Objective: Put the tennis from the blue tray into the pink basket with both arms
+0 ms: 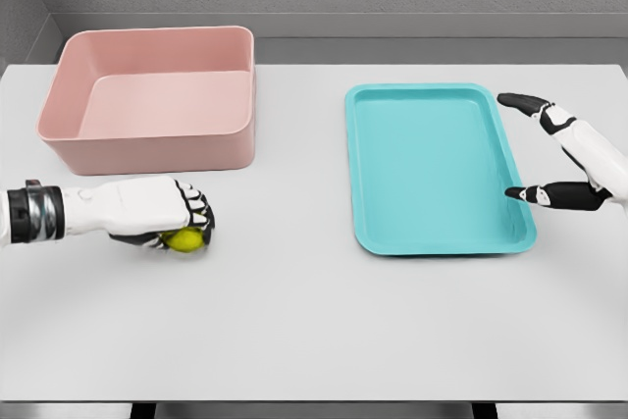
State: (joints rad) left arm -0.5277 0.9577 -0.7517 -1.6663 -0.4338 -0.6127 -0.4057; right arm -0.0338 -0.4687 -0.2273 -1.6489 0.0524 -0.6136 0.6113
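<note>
The left hand (162, 215) lies low over the table (314, 321), knuckles up, fingers curled down around the ball (185, 239). The yellow-green ball shows just under and in front of the fingertips, so the hand is gripping it, pressed close to the tabletop or barely off it; which of the two cannot be told from this view. The ball is out of the tray (432, 169) and not yet in the basket (147, 139).

What the next move turns on: the basket sits directly beyond the left hand, away from the robot and only slightly to the hand's outer side. Its near wall stands between the ball and the basket floor, just beyond the knuckles. So, as I judge it, the hand must lift first to clear that wall, then go forward over the rim and let go. The ball is round and has no long axis to line up; the basket's long side runs across the hand's path, which leaves a wide target.

The left hand is by far the nearer to the basket. The right hand (559, 159) is well apart, at the tray's right edge, thumb and fingers spread wide and holding nothing, one fingertip just over the tray's rim.

No brand, label or writing can be read on anything here.
</note>
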